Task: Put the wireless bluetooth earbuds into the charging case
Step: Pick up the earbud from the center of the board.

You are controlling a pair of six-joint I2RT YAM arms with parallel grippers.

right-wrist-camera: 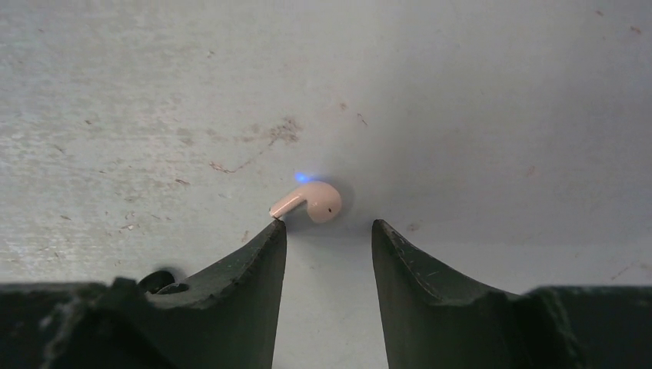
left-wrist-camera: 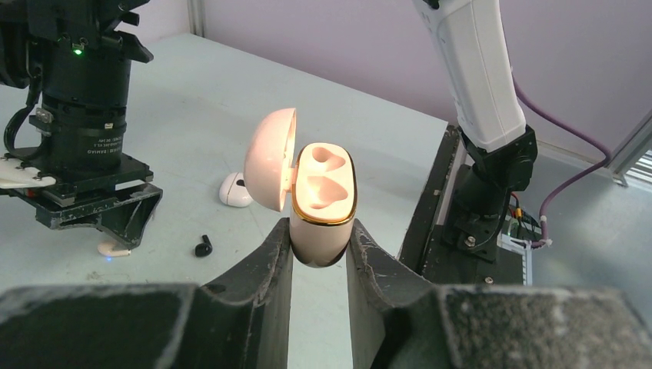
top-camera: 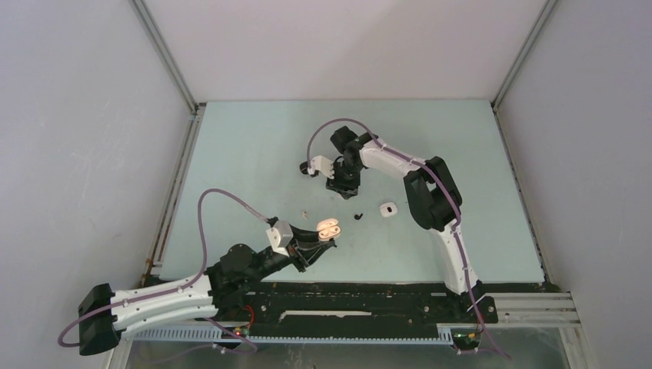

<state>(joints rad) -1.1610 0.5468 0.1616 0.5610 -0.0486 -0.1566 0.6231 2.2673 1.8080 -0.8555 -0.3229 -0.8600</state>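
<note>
My left gripper [left-wrist-camera: 319, 234] is shut on the lower body of a pale pink charging case [left-wrist-camera: 324, 188], held well above the table. The case's lid [left-wrist-camera: 271, 157] is swung open and both wells are empty. In the top view the case [top-camera: 329, 228] sits near the table's front middle. My right gripper [right-wrist-camera: 329, 224] points down at the table farther back, open. A pale pink earbud [right-wrist-camera: 311, 201] with a blue light lies just past its fingertips, its stem end at the left fingertip. A black earbud [left-wrist-camera: 203, 247] lies on the table between the arms.
A small white closed case [top-camera: 387, 208] lies right of the black earbud [top-camera: 357, 216]. A tiny pale object [top-camera: 305, 214] rests left of the held case. The right arm's wrist [left-wrist-camera: 84, 115] stands over the pale earbud [left-wrist-camera: 114, 247]. Walls enclose the table on three sides.
</note>
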